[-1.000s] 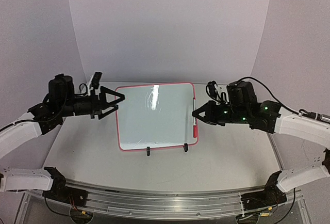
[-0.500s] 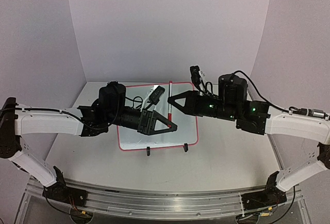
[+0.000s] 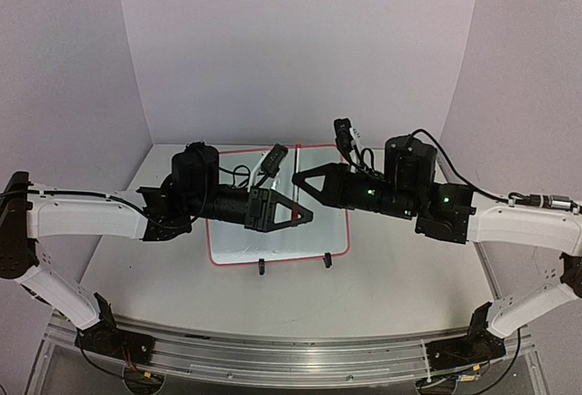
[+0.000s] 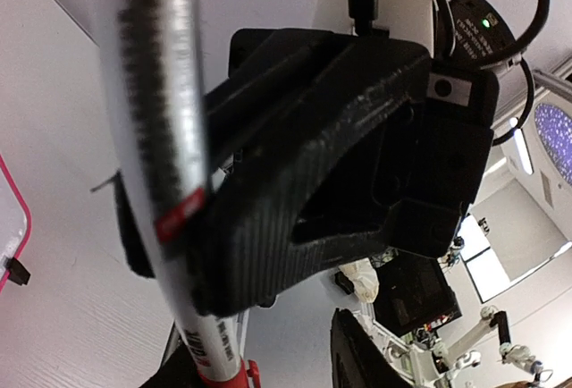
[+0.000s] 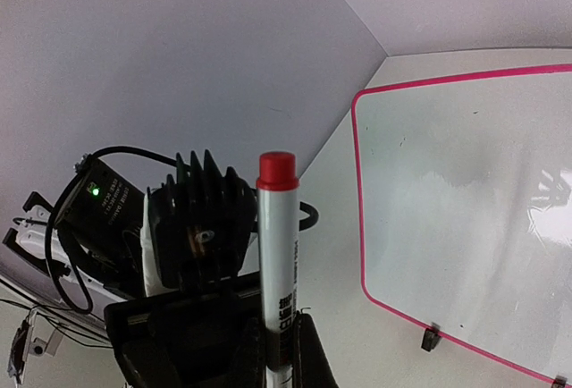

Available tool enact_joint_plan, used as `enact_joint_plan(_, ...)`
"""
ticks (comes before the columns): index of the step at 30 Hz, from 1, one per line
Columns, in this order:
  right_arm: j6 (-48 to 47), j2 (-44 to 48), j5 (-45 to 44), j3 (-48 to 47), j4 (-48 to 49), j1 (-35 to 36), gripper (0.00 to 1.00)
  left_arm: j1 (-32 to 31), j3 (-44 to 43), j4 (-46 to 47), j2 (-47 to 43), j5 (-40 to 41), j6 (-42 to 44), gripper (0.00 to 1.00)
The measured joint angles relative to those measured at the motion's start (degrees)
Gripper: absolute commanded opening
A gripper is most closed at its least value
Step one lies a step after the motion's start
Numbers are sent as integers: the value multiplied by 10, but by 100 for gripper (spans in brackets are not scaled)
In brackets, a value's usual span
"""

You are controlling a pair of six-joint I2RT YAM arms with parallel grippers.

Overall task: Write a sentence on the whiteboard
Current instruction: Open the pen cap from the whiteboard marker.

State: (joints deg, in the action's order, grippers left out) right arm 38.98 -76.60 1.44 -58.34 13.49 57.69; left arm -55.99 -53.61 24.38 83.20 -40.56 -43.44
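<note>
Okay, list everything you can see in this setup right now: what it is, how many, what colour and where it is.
table: one, white, under everything
backdrop: one, pale lilac, behind and beside the table
rail: one, silver metal, along the table's near edge
whiteboard: one, glossy white with a pink-red frame, middle of the table
clip feet: two, black, on the whiteboard's near edge
marker: one, white barrel with a red cap, held in the air off the table
right gripper: one, black, shut on the marker
left gripper: one, black, tips close by the marker; open or shut unclear
left arm, right arm: two, white with black joints, reaching in from either side
</note>
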Motion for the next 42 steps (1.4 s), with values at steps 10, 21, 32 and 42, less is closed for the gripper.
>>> enact_joint_plan(10,4,34,-16,25,7,3,0,0,5,6,-1,7,1,0)
enact_joint_plan(21,4,40,-10,28,-18,3,42,0,12,16,-1,-4,6,0)
enact_joint_plan(32,-2,29,25,13,-56,3,34,0,11,11,6,-27,17,0)
enact_joint_plan(42,-4,16,34,0,-61,3,0,-2,11,12,20,-39,25,0)
